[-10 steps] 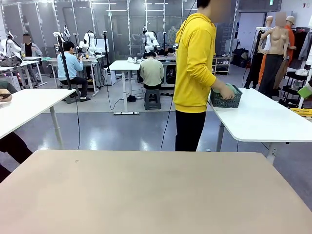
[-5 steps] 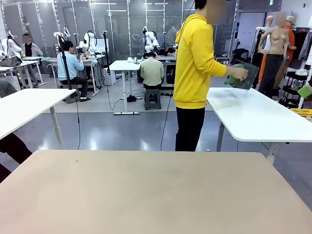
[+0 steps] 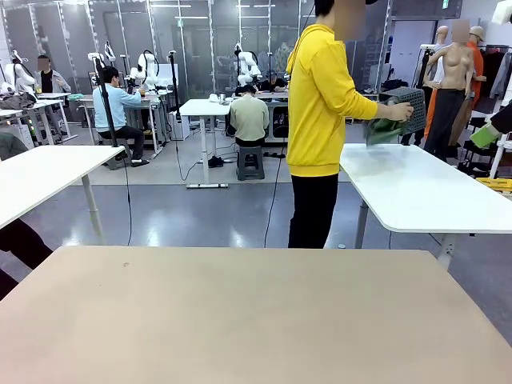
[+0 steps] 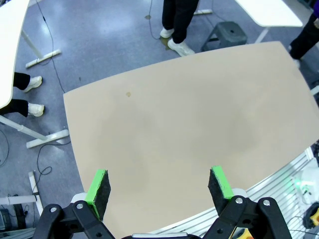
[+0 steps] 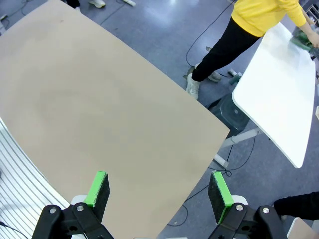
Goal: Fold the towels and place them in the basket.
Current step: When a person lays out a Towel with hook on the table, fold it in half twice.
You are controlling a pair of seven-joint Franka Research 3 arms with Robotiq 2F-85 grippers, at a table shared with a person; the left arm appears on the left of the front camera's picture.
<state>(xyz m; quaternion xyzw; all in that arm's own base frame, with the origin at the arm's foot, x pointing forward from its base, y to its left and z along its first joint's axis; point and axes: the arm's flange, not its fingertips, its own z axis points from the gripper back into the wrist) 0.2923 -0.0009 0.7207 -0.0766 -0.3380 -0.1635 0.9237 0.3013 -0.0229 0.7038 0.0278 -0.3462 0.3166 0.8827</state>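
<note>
A person in a yellow hoodie [image 3: 320, 104] stands beyond my table at a white side table [image 3: 416, 192]. They hold the dark grey lattice basket [image 3: 406, 108] tilted up off that table, with a green towel [image 3: 382, 130] hanging out of it. In the right wrist view the person [image 5: 259, 20] and a green patch of towel [image 5: 301, 40] sit at the top right. My left gripper [image 4: 159, 186] hangs open high above the bare beige table [image 4: 189, 129]. My right gripper [image 5: 158, 189] is open too, above the same table [image 5: 99, 109], holding nothing.
The white side table stands to the far right, another white table [image 3: 40, 180] to the far left. A grey step stool [image 4: 228, 34] sits on the floor beyond my table's far edge. A metal rail [image 5: 20, 169] runs along the near side.
The person lifted the basket off the white side table and tipped it up; the green towel now spills from it. My grippers have moved only slightly.
</note>
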